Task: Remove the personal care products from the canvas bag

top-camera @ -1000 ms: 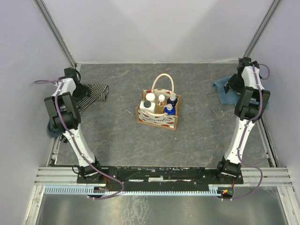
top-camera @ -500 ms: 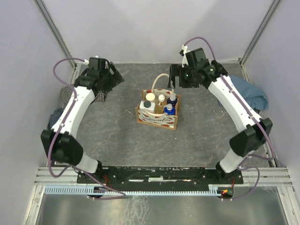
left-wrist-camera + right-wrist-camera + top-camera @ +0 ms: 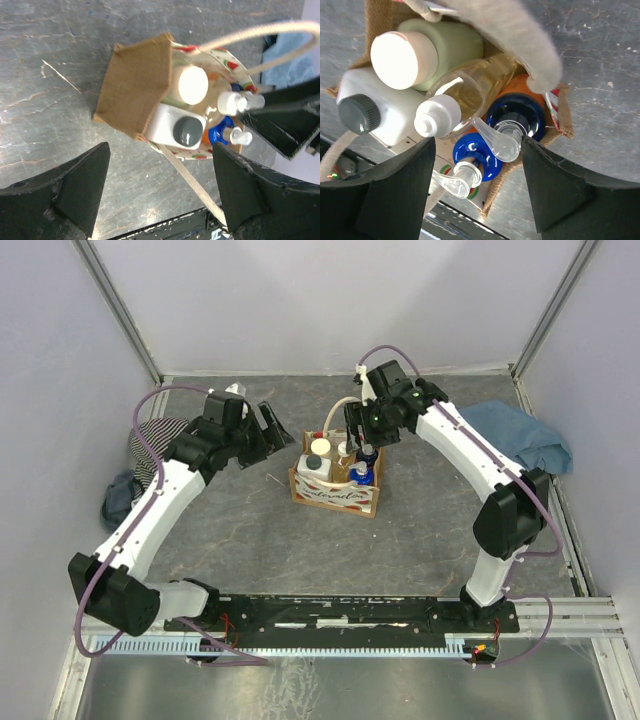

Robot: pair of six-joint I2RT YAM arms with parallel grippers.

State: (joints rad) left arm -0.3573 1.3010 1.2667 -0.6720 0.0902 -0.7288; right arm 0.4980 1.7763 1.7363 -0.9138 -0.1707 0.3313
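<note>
I count 5 products, all in the canvas bag (image 3: 336, 496) mid-table: 2 blue pump bottles (image 3: 517, 117), 1 white bottle (image 3: 395, 125), 1 pale green bottle (image 3: 452, 42), and 1 clear yellowish bottle (image 3: 470, 87). Vs 0.5 s ago both arms have swung in. The right gripper (image 3: 477, 147) is spread wide over the bag, and the left gripper (image 3: 160, 165) is wide beside it.

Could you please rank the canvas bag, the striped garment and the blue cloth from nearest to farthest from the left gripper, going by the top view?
From the left gripper:
1. canvas bag, just to its right, mid-table.
2. striped garment, at the table's left edge.
3. blue cloth, at the far right side.
</note>
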